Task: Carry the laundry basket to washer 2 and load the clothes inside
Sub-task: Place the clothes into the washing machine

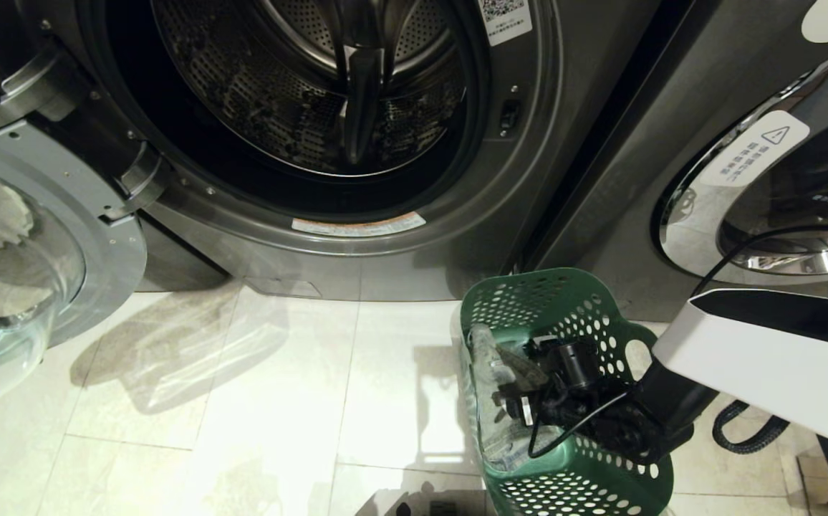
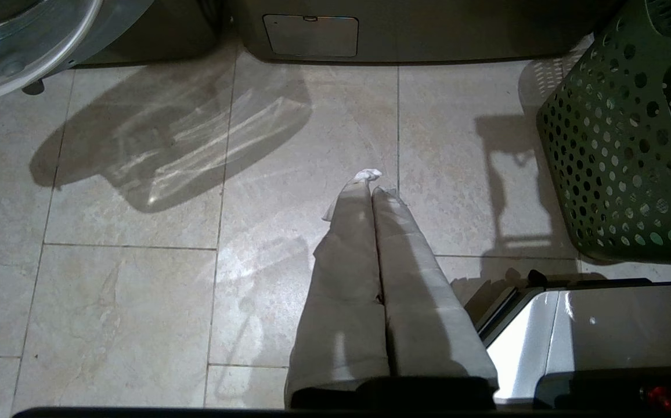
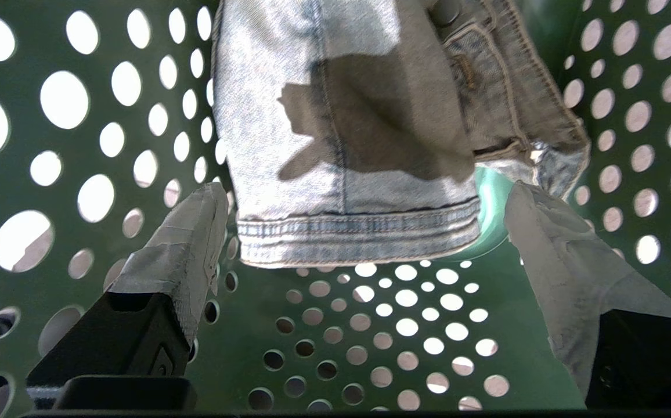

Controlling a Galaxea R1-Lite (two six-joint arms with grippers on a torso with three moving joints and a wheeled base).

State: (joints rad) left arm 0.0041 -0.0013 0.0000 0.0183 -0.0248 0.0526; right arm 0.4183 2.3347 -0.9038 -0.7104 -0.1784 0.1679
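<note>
From the head camera you see washer 2 (image 1: pixel 299 129) straight ahead with its drum exposed and its glass door (image 1: pixel 20 265) swung out to the left over the tiled floor (image 1: pixel 242 401). A second washer (image 1: pixel 765 186), door closed, stands just to the right. The laundry basket (image 1: pixel 564 401) sits on the floor in front of the gap between the two machines, and your right gripper (image 1: pixel 521 387) reaches down inside it, over the clothes (image 1: pixel 489 373).

In the left wrist view your left gripper (image 2: pixel 370 186) hangs above bare tile with its taped fingers pressed together, holding nothing; the basket stands off to one side, well apart from it.

In the right wrist view the jaws stand wide, one finger (image 3: pixel 187 249) on either side of the faded denim hem, neither touching it, with the perforated basket walls close all around.
</note>
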